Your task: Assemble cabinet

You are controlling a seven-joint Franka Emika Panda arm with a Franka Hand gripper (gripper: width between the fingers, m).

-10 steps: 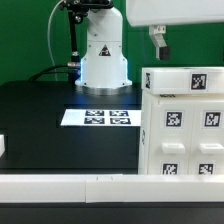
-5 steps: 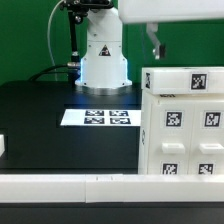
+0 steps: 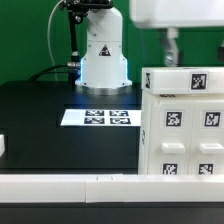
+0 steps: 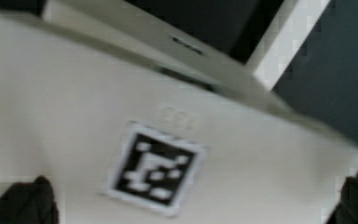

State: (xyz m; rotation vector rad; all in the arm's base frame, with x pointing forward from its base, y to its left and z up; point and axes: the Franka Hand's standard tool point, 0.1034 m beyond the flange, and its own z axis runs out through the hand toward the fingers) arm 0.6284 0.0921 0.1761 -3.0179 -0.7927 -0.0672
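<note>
Exterior view: one white cabinet (image 3: 182, 122) stands on the black table (image 3: 45, 125) at the exterior view's right, with seven square tags showing, two on its left side and five on the front. The single gripper (image 3: 172, 49) hangs just above its top, and its fingers are open. One marker board (image 3: 98, 117) with four tags lies beside the cabinet, before the one robot base (image 3: 103, 55).

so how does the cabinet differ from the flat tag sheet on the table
The cabinet is a tall, chunky box standing upright; the marker board is thin and lies flat. The cabinet sits at the exterior view's right near the front rail; the marker board lies farther back by the robot base. Both are white with black square tags.
</note>
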